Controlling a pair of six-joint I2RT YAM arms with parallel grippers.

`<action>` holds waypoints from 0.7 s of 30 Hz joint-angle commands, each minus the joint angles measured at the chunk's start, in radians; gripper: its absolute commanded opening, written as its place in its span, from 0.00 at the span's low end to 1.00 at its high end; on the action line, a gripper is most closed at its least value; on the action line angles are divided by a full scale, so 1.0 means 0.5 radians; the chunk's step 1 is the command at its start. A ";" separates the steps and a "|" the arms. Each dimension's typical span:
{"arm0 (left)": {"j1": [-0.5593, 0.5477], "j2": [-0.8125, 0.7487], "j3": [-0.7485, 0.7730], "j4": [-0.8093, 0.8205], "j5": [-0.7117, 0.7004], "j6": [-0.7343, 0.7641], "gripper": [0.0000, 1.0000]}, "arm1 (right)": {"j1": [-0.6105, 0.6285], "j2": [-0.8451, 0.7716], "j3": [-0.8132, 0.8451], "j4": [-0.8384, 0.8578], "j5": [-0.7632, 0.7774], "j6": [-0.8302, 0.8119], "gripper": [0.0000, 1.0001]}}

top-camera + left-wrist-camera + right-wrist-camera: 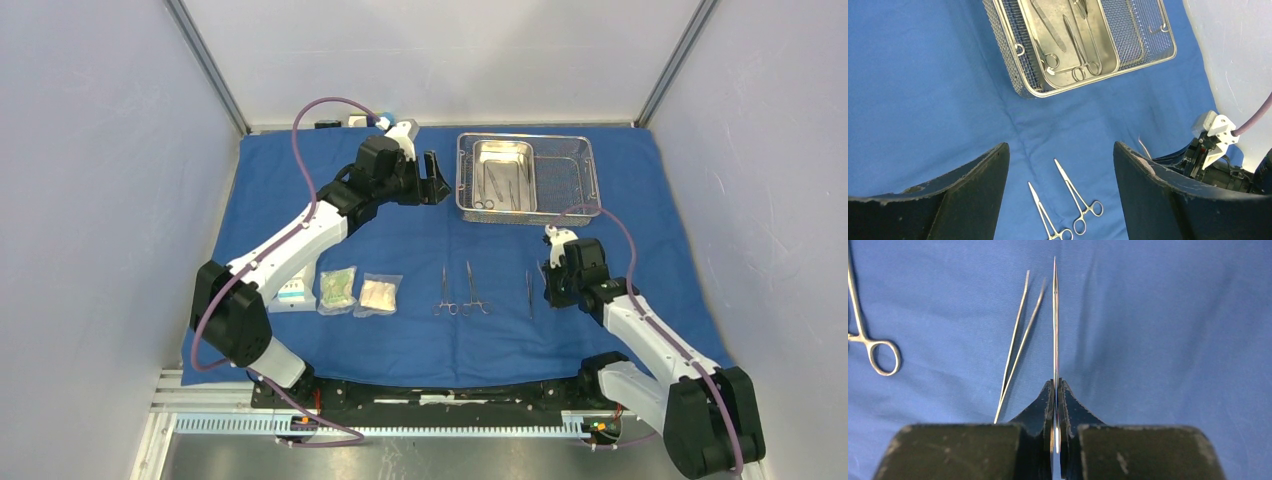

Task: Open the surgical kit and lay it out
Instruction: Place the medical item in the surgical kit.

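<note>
The blue cloth wrap point(420, 240) lies spread flat over the table. The steel mesh tray point(575, 175) stands at the back right, and its inner pan point(1048, 47) holds several slim instruments. Two ring-handled clamps point(460, 292) and a pair of tweezers point(529, 293) lie in a row on the cloth. Two clear packets point(337, 290) lie to their left. My left gripper point(1060, 145) hangs open left of the tray, nothing between its fingers. My right gripper point(1056, 382) is shut on a thin pointed instrument point(1055, 315), low over the cloth just right of the tweezers point(1018, 340).
Grey walls close in the table on the left, right and back. A small white box point(357, 121) sits at the back edge behind the left arm. The right arm's purple cable point(600, 215) loops near the tray's front right corner.
</note>
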 commanded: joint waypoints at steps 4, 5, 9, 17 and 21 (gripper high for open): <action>0.010 0.040 0.045 0.084 -0.029 0.070 0.82 | -0.055 -0.008 0.085 -0.053 0.093 0.148 0.00; 0.010 0.041 0.049 0.082 -0.030 0.071 0.82 | -0.059 -0.001 0.087 -0.057 0.096 0.160 0.00; 0.010 0.045 0.063 0.073 -0.037 0.075 0.82 | -0.067 0.034 0.117 -0.095 0.062 0.198 0.00; 0.009 0.050 0.063 0.065 -0.032 0.057 0.83 | -0.070 0.098 0.140 -0.154 0.069 0.204 0.04; 0.008 0.044 0.064 0.065 -0.013 0.033 0.83 | -0.070 0.140 0.160 -0.172 0.112 0.195 0.01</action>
